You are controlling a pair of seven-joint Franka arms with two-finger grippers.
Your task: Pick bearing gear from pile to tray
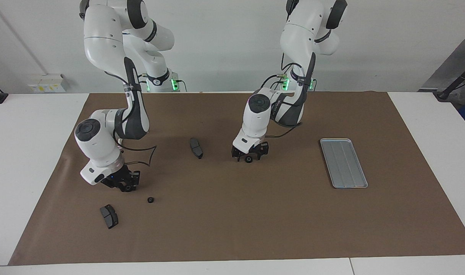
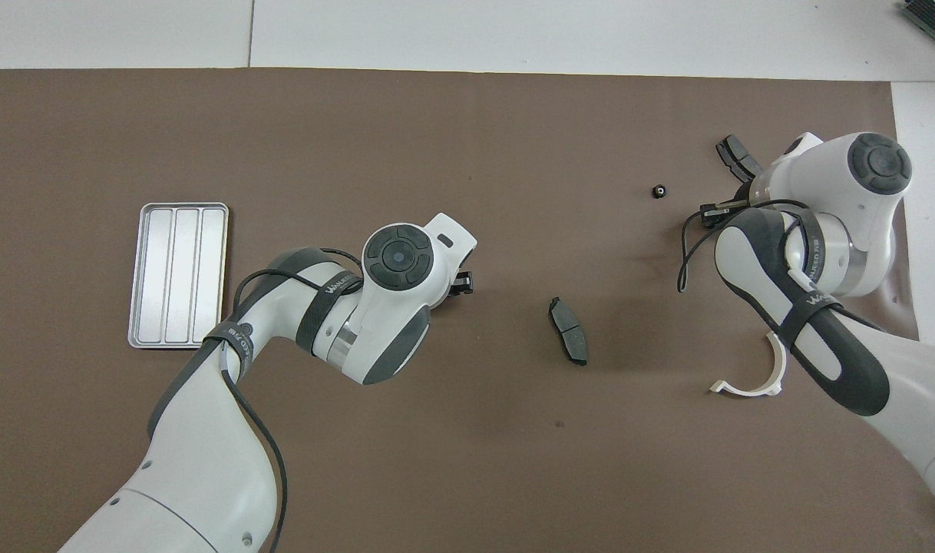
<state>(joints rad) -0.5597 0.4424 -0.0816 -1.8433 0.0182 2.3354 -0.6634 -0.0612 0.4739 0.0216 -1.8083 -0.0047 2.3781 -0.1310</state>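
The silver tray point(image 1: 343, 163) lies on the brown mat toward the left arm's end and holds nothing; it also shows in the overhead view point(image 2: 177, 274). The pile's parts are scattered. My left gripper point(image 1: 249, 156) is down at the mat in the middle, open, with a small black ring point(image 1: 248, 159) between its fingertips. In the overhead view the left gripper point(image 2: 461, 283) is mostly hidden under its hand. My right gripper point(image 1: 126, 185) is low over the mat beside a second black ring point(image 1: 150, 199), also seen in the overhead view point(image 2: 657, 190).
One dark curved pad point(image 1: 196, 148) lies mid-mat, another point(image 1: 109, 216) lies farther from the robots near the right gripper. A white half-ring bracket point(image 2: 751, 380) lies beside the right arm, hidden in the facing view. The brown mat point(image 1: 255, 221) covers the white table.
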